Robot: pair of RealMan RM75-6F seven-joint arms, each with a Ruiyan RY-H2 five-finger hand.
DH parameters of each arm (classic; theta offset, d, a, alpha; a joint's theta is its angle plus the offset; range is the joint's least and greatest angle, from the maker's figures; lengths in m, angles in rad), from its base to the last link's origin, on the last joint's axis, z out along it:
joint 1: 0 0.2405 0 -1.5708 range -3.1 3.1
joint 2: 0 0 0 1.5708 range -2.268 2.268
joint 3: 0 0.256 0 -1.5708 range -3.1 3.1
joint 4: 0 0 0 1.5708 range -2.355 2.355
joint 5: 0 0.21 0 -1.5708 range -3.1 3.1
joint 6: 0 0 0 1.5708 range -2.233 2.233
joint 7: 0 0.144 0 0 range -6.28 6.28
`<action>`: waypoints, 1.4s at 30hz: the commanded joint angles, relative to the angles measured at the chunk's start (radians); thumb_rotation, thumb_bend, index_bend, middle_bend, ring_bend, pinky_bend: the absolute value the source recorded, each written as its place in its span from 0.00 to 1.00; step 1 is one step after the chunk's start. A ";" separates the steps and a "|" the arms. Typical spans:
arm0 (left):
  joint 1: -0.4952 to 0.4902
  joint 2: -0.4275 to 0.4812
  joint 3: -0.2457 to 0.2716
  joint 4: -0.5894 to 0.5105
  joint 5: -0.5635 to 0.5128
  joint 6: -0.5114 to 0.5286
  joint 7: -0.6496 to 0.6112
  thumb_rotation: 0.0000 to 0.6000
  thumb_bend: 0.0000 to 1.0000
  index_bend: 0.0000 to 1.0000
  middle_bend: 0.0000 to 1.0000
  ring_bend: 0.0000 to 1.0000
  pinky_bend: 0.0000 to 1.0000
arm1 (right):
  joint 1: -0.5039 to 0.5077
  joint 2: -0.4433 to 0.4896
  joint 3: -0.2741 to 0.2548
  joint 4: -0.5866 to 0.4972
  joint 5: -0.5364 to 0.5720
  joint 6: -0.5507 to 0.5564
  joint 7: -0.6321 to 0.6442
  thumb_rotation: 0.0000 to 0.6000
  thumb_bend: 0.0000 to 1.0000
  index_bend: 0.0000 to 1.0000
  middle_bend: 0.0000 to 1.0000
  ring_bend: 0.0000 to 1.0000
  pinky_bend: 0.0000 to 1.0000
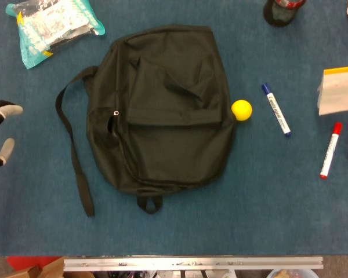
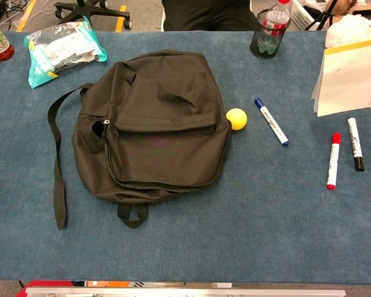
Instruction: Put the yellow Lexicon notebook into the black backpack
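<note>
The yellow-edged notebook [image 2: 352,77] with its pale cover stands tilted up at the table's far right edge, above a red marker [image 2: 332,160] and a black marker [image 2: 355,143]. Whatever holds it lies out of view. The black fabric backpack [image 2: 154,124] lies flat mid-table. The left hand [image 1: 1,136] hovers empty, fingers apart, at the left edge.

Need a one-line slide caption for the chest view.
Unzipped black backpack lies flat on blue table; notebook lifted at right edge beside three markers.
</note>
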 commanded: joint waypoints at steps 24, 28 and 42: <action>-0.064 0.024 0.036 -0.003 0.070 -0.086 0.016 1.00 0.36 0.28 0.27 0.23 0.27 | -0.032 0.163 0.009 -0.263 0.106 -0.101 0.088 1.00 0.63 0.72 0.65 0.48 0.64; -0.106 0.034 0.053 -0.010 0.122 -0.136 0.022 1.00 0.36 0.28 0.27 0.23 0.27 | -0.030 0.176 0.022 -0.273 0.116 -0.093 0.093 1.00 0.63 0.72 0.65 0.48 0.65; -0.284 -0.078 0.084 0.043 0.283 -0.318 0.054 1.00 0.30 0.21 0.23 0.22 0.26 | -0.031 0.219 0.041 -0.310 0.147 -0.074 0.097 1.00 0.63 0.72 0.66 0.49 0.65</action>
